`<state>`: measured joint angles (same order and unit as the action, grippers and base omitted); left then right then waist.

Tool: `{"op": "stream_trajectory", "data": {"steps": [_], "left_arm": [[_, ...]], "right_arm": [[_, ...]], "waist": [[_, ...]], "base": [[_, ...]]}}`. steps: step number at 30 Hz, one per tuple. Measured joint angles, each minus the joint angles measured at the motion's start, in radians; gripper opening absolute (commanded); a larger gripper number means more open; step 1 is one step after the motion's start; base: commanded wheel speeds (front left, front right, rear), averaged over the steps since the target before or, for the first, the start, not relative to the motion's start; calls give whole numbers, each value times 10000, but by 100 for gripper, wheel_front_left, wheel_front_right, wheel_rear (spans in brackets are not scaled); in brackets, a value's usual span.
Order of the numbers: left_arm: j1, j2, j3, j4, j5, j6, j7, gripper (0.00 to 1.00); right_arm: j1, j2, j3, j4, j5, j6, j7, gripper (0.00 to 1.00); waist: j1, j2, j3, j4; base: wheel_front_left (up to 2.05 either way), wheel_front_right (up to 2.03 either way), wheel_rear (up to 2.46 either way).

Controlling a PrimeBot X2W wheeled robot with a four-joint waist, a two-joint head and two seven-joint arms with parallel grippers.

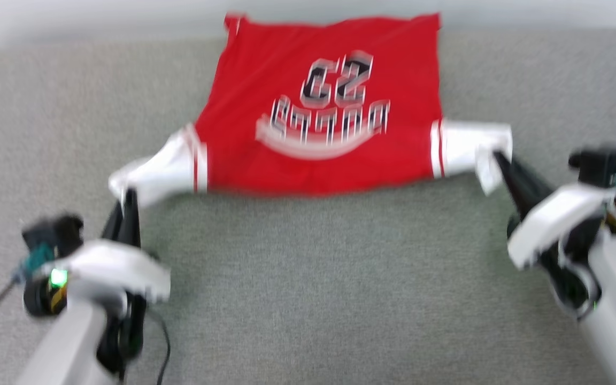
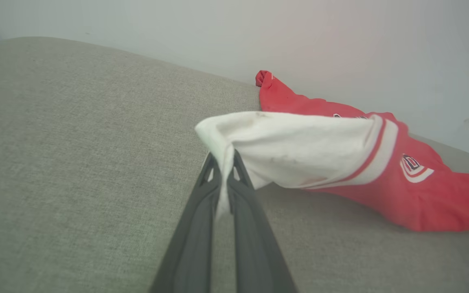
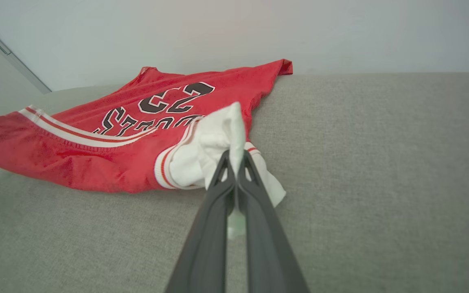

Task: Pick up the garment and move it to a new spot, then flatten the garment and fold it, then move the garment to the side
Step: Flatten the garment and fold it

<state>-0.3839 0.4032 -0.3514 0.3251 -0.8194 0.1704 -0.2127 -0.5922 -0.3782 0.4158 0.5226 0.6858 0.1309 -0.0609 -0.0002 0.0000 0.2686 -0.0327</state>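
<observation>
While the left gripper [image 1: 128, 197] and right gripper [image 1: 500, 159] each pinch one side of the garment [image 1: 308, 160], flattening seems in hand, next needing an even pull.

The garment [image 3: 75, 162], lying toward the far edge of the grey cushion [image 3: 381, 162], carries the number "23" [image 3: 175, 97] in black, white-outlined figures on its red face, upside down in both the head and right wrist views. Beside it runs an arched word [image 3: 136, 120] in the same lettering. It is uncovered in the head view and reads "BULLS".
</observation>
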Motion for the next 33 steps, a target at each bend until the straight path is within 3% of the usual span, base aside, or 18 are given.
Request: {"op": "stream_trajectory", "data": {"steps": [8,14,23,24,25,33], "left_arm": [[3079,558,-61,-1695,-159,1034,495,0],[4469,802,-362,-2510,-123,1672,970,0],[5024,1014,-708,-3120,61,1906,1292,0],[5018,1011,-729,-3162,102,1906,1243,0],[5002,1003,-746,-3200,146,1902,1214,0],[4430,920,-742,-3728,483,1919,838,0]], "right_arm": [[3133,376,-1154,-1112,-500,0,805,0],[5273,849,-2424,-2253,-1221,2,1578,0],[7482,1774,-3841,-4253,-3026,2,3331,0],[7524,1868,-3908,-4441,-3104,2,3457,18],[7561,1906,-3958,-4596,-3275,2,3542,100],[6748,1808,-4826,-5810,-3235,0,3476,100]], "waist": [[-2,0,-1230,-154],[-2,0,-1747,-103],[-1,0,-1990,121],[-1,0,-1966,134],[-1,0,-1940,149],[1,0,-1551,369]], "base": [[0,0,0],[0,0,0],[0,0,0],[0,0,0],[0,0,0],[0,0,0]]}}
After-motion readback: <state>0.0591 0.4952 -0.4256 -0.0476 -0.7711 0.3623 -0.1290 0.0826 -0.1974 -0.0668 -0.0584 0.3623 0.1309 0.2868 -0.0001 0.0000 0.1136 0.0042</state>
